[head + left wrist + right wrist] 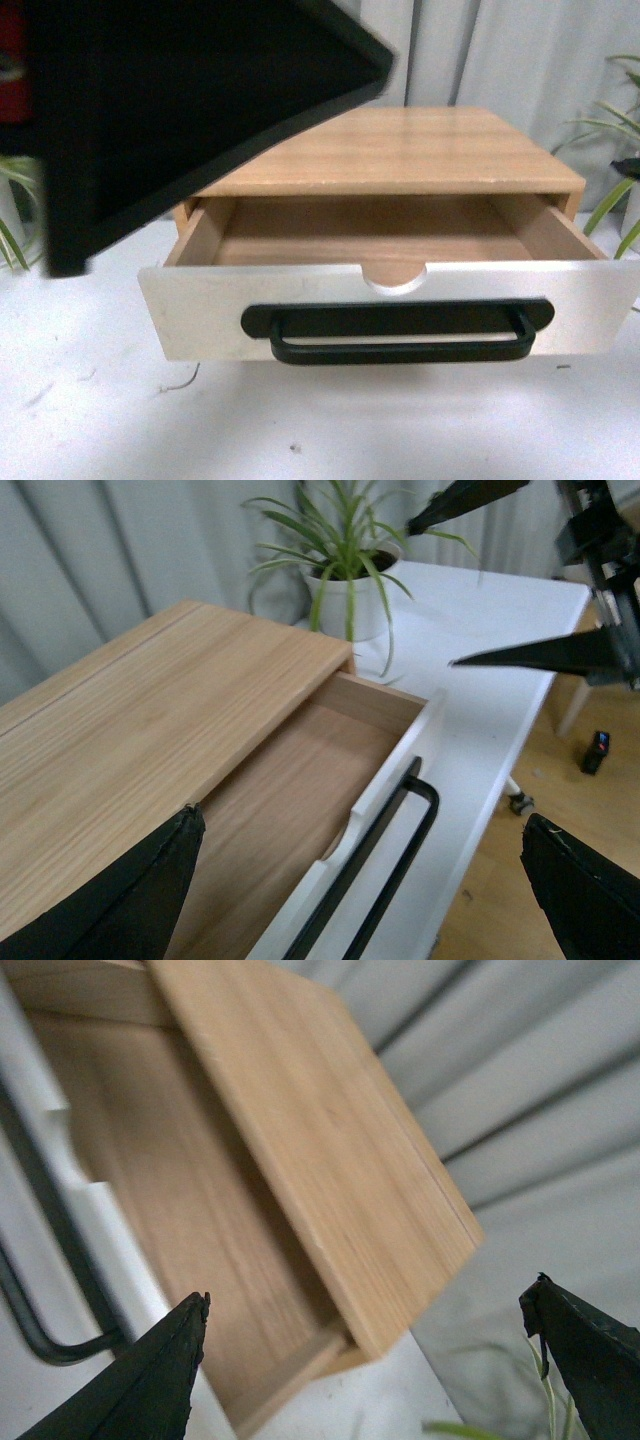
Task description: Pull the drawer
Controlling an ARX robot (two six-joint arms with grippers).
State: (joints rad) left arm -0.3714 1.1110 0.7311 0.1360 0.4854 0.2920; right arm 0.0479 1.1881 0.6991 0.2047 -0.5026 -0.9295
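The drawer (200, 312) stands pulled out of a light wood cabinet (400, 150). It has a white front, a long black bar handle (398, 335) and a half-round notch in its top edge. Its bare wood inside (370, 235) holds nothing. In the left wrist view my left gripper (360, 818) hangs open above the drawer front and handle (385, 865), touching neither. My right gripper (372, 1290) is open above the cabinet's end and the drawer's side (290, 1385). Its black fingers (540, 655) also show in the left wrist view.
A large black part of my left arm (150, 110) fills the upper left of the front view. The cabinet sits on a white table (300, 430). A potted plant (345, 560) stands past the cabinet's right end, with more leaves (10, 230) at the left. Grey curtains hang behind.
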